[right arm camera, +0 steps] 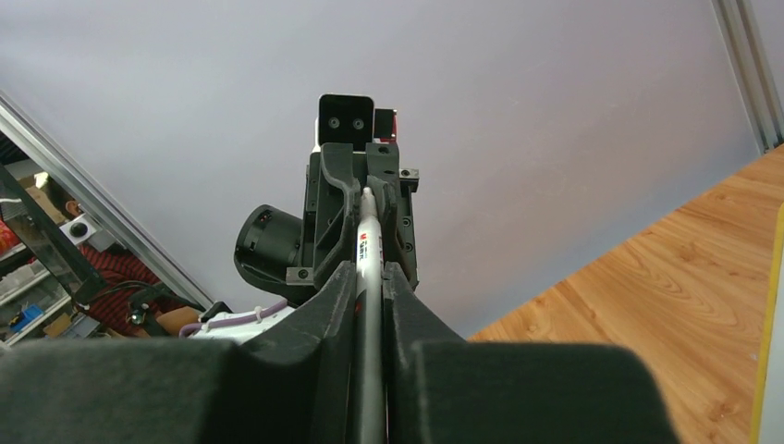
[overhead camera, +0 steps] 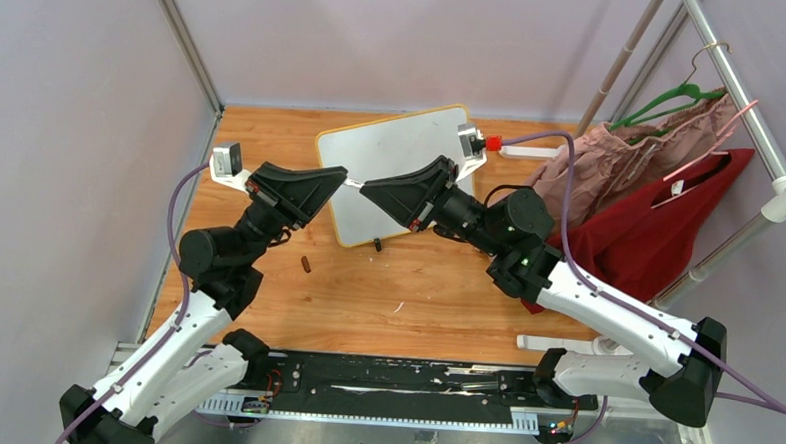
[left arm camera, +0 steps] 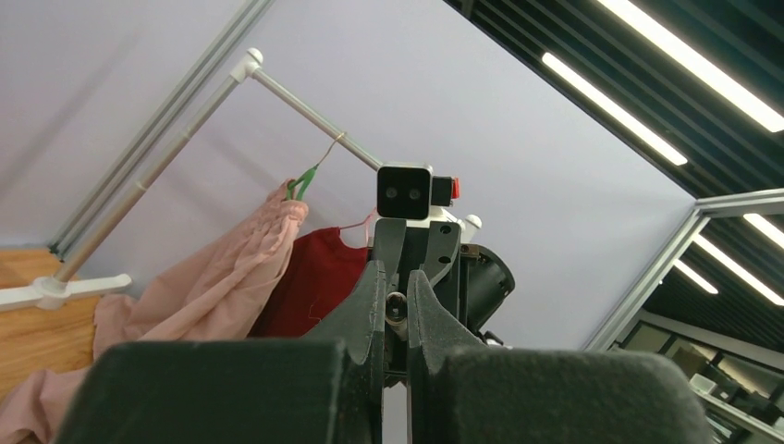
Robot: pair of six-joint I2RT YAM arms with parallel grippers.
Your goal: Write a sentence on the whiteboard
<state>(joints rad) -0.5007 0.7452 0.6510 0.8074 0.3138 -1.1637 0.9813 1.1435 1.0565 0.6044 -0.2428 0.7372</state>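
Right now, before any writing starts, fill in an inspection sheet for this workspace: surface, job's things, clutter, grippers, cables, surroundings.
Surface: wooden table, bare wood around the board.
Job's things: whiteboard lies skewed on the table, no writing visible; marker spans between the two grippers.
Clutter: small dark piece near the left arm; white scrap on the wood.
Grippers: left gripper shut on the marker's end; right gripper shut on its barrel.
Cables: right purple cable loops above the right arm; left purple cable runs along the left arm.
Surroundings: clothes rack holding a pink garment and a red garment.
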